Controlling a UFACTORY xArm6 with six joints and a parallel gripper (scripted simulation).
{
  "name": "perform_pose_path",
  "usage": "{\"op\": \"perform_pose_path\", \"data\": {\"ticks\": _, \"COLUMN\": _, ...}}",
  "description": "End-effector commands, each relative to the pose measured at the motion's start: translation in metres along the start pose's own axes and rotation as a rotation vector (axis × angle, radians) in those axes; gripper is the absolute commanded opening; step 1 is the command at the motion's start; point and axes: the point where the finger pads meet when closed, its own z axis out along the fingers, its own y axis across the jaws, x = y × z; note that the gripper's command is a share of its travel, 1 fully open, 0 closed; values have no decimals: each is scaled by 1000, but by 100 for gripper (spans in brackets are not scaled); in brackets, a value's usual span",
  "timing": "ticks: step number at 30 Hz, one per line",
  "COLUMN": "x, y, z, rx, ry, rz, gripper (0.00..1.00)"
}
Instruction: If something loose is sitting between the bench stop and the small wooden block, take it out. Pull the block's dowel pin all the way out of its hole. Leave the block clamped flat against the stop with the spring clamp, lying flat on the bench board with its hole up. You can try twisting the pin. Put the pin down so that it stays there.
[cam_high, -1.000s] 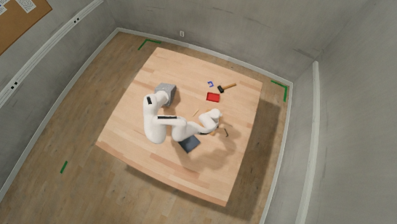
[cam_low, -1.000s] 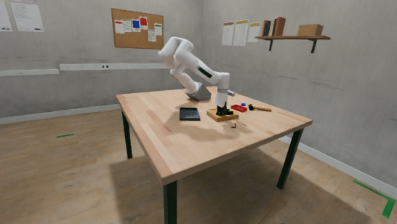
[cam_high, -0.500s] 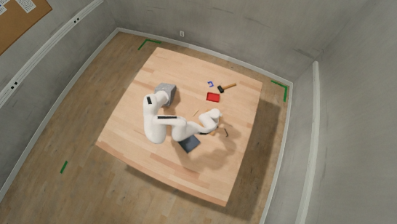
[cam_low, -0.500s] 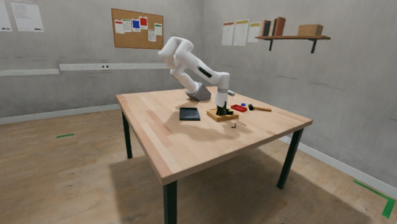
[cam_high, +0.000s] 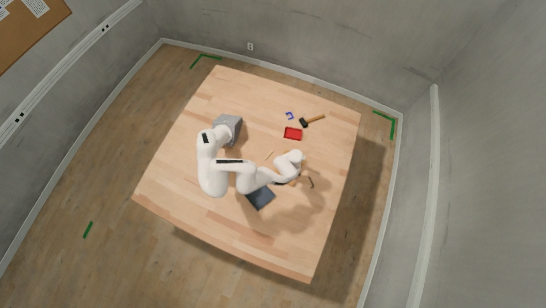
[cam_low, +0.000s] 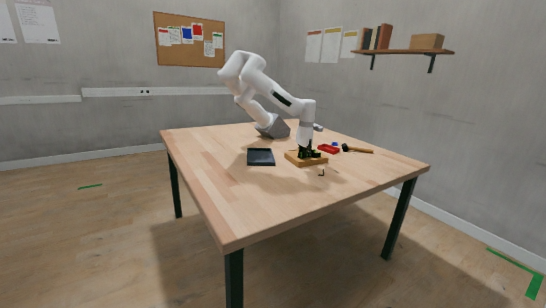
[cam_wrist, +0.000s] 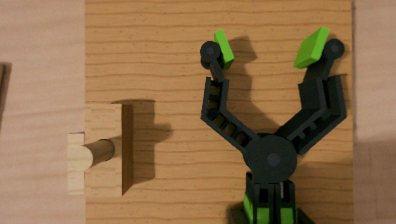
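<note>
In the wrist view a black spring clamp with green jaw pads lies over the bench board. Its jaws stand wide open. My gripper is shut on the clamp's handles at the lower edge of the wrist view; the fingers themselves are hidden. At the board's left edge stands a wooden block with a dowel pin in it, and a paler wooden piece touches its outer side. I cannot tell which piece is the stop. The clamp's jaws are apart from the block, well to its right.
On the table lie a dark flat slab, a red tray, a hammer, a small blue piece, a small black tool and a thin stick.
</note>
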Motion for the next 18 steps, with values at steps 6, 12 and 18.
{"op": "perform_pose_path", "data": {"ticks": 6, "x": 0, "y": 1, "z": -1, "rx": -3, "ry": 2, "rz": 1, "gripper": 27}}
{"op": "perform_pose_path", "data": {"ticks": 12, "x": 0, "y": 1, "z": -2, "rx": -3, "ry": 2, "rz": 1, "gripper": 27}}
{"op": "perform_pose_path", "data": {"ticks": 18, "x": 0, "y": 1, "z": -5, "rx": -3, "ry": 2, "rz": 1, "gripper": 27}}
